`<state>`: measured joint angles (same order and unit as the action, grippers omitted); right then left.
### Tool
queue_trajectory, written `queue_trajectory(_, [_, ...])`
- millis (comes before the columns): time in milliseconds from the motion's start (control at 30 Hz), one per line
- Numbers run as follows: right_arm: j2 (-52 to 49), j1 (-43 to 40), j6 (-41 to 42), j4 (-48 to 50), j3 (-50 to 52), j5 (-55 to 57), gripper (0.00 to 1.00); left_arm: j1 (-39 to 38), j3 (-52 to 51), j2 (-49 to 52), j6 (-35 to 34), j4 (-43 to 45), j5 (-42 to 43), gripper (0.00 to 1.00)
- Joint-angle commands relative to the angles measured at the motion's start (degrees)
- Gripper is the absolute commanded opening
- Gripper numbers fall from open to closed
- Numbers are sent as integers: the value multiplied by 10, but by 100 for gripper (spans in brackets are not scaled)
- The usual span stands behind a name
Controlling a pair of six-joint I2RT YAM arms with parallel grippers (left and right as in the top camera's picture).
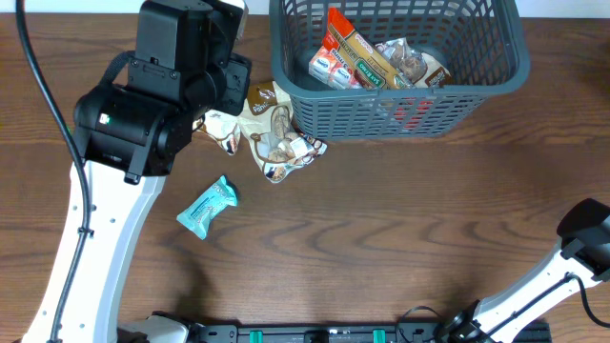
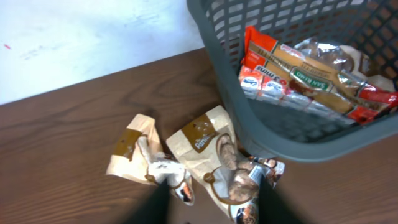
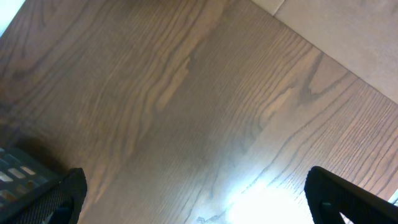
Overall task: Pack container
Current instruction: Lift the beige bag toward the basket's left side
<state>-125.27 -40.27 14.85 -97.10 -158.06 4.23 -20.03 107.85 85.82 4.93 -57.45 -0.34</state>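
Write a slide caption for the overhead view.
Left arm over cream snack packets beside a partly filled grey-blue basket; one teal packet lies apart on the wooden table.

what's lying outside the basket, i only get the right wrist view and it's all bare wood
Observer: A teal packet lies alone on the table, off the container's near left corner.
Operator: anything else loose
Observer: Several cream-and-brown packets lie bunched right beside that same corner.
Operator: where's the left gripper
Observer: The left gripper is over that bunch, fingers apart with nothing between them.
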Motion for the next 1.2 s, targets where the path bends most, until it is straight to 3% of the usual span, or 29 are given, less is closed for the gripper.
queue_trajectory(0, [0, -2, -3, -2, -1, -2, 99, 2, -1, -1, 4, -7, -48, 86])
queue_trajectory(67, [0, -2, -3, -2, -1, -2, 99, 8, -15, 0, 4, -7, -76, 98])
queue_trajectory(100, [0, -2, -3, -2, -1, -2, 99, 12, -21, 2, 4, -6, -82, 100])
queue_trajectory(300, [0, -2, -3, -2, -1, -2, 99, 48, -35, 48, -75, -22, -61, 99])
queue_trajectory(533, [0, -2, -3, -2, -1, -2, 99, 48, -35, 110, -78, -76, 57, 99])
queue_trajectory(633, [0, -2, -3, -2, -1, -2, 99, 49, -35, 134, -79, -71, 52, 99])
queue_trajectory(800, [0, -2, -3, -2, -1, -2, 99, 78, -35, 176, -245, -35, -37, 98])
queue_trajectory(1100, [0, -2, -3, -2, -1, -2, 99, 151, -35, 242, -458, 0, -31, 99])
queue_trajectory(1167, [0, -2, -3, -2, -1, -2, 99, 151, -35, 260, -471, 4, -31, 99])
